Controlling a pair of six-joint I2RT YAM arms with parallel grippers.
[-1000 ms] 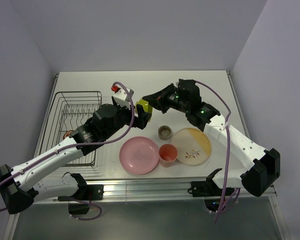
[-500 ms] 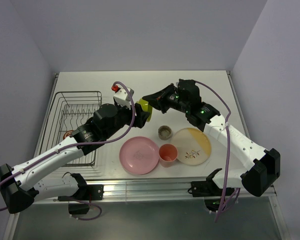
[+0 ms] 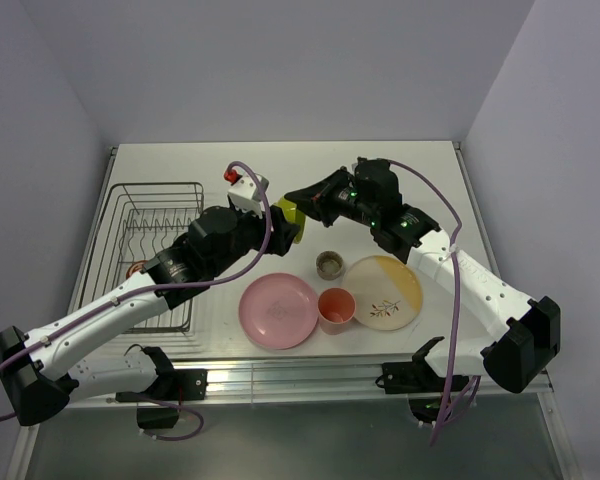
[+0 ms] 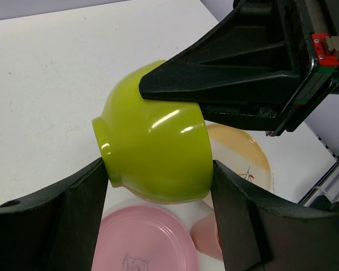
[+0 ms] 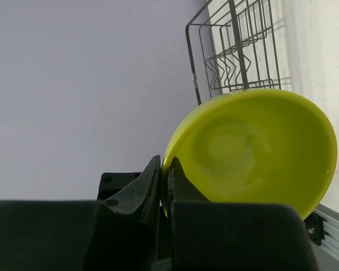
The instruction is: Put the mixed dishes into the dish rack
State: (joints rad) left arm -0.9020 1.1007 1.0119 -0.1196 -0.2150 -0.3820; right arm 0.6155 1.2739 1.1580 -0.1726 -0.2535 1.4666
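Observation:
The lime-green bowl [image 3: 291, 214] hangs on its side above the table's middle, between both arms. My right gripper [image 3: 292, 194] is shut on its rim [image 5: 172, 161]; in the right wrist view the bowl's inside [image 5: 254, 152] faces the camera. My left gripper [image 4: 157, 167] spans the bowl [image 4: 152, 147], one finger against the foot, the other against the rim side. Below lie the pink plate [image 3: 278, 311], the salmon-pink cup [image 3: 336, 306], the cream-and-orange plate [image 3: 385, 285] and the small grey-tan cup [image 3: 329, 264]. The dish rack [image 3: 116, 232] stands at the left.
A dark red-orange mug [image 3: 134, 268] shows partly inside the rack, under my left arm. The rack's upright prongs [image 5: 237, 51] appear behind the bowl in the right wrist view. The table's metal front rail [image 3: 300, 372] runs along the near edge.
My left gripper's jaws have narrowed from wide open onto the sides of the lime-green bowl. Both arms and the bowl have barely moved.

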